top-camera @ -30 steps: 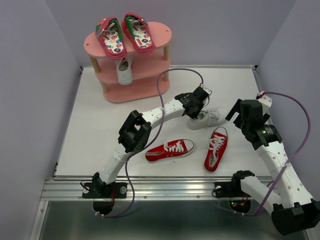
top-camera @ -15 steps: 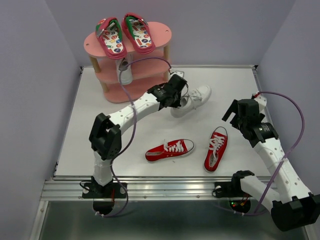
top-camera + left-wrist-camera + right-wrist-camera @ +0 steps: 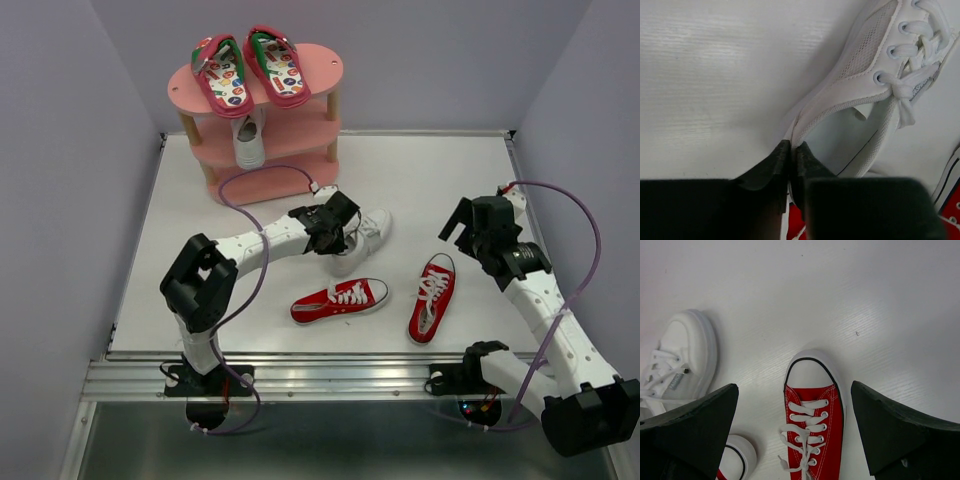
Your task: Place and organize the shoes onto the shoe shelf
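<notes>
Three of the six shoes are on the shoe shelf (image 3: 322, 66) now. The two red flip-flops (image 3: 250, 68) lie side by side on the top board. One white sneaker (image 3: 249, 144) sits on the middle board, and the bottom board looks bare.

The other white sneaker (image 3: 362, 232) is in the middle of the surface (image 3: 190, 230), near the shelf but not on it. The left gripper (image 3: 336, 226) is pinched tight on its back rim, by the heel. I cannot tell if it is lifted.

The left red sneaker (image 3: 340, 300) and the right red sneaker (image 3: 432, 297) lie on the near side, a bit apart. The right gripper (image 3: 472, 224) hangs over the right one with its fingers wide apart, holding nothing.

I think half the job is done. The held sneaker should go beside its twin, and then the red pair needs a board, likely the bottom one.
</notes>
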You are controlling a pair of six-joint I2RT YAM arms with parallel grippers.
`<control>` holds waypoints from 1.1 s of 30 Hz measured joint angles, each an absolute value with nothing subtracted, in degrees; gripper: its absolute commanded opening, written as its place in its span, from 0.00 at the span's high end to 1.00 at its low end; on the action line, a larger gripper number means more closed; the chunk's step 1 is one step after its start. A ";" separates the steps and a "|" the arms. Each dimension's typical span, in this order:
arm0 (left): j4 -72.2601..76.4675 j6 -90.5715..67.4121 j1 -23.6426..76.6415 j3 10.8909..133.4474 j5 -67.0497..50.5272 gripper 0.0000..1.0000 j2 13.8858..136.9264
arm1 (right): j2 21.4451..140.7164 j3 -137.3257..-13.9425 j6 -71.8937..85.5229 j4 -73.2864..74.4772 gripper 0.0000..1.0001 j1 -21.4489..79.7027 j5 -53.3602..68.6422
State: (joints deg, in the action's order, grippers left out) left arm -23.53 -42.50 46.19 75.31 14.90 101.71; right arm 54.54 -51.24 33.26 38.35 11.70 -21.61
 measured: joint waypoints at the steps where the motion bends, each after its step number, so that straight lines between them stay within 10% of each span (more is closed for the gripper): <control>1: -23.53 -43.00 46.57 74.89 14.68 0.55 101.97 | 54.54 -51.11 33.26 38.24 0.00 11.70 -21.45; 5: -21.37 -44.27 48.47 74.59 14.00 0.20 102.45 | 55.20 -50.61 33.26 38.09 0.00 11.70 -20.84; 17: -20.97 -30.70 49.58 77.84 18.09 0.21 102.26 | 56.49 -50.52 33.23 36.12 0.00 11.70 -20.08; 28: -21.19 -18.94 48.71 78.78 14.33 0.49 105.91 | 57.10 -49.69 33.21 35.48 0.00 11.70 -19.46; 33: -21.06 -17.45 48.64 78.76 12.45 1.00 108.25 | 57.21 -49.69 33.21 35.48 0.00 11.70 -19.46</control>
State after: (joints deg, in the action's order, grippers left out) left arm -21.06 -17.45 48.64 78.76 12.45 108.25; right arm 57.21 -49.69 33.21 35.48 11.70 -19.46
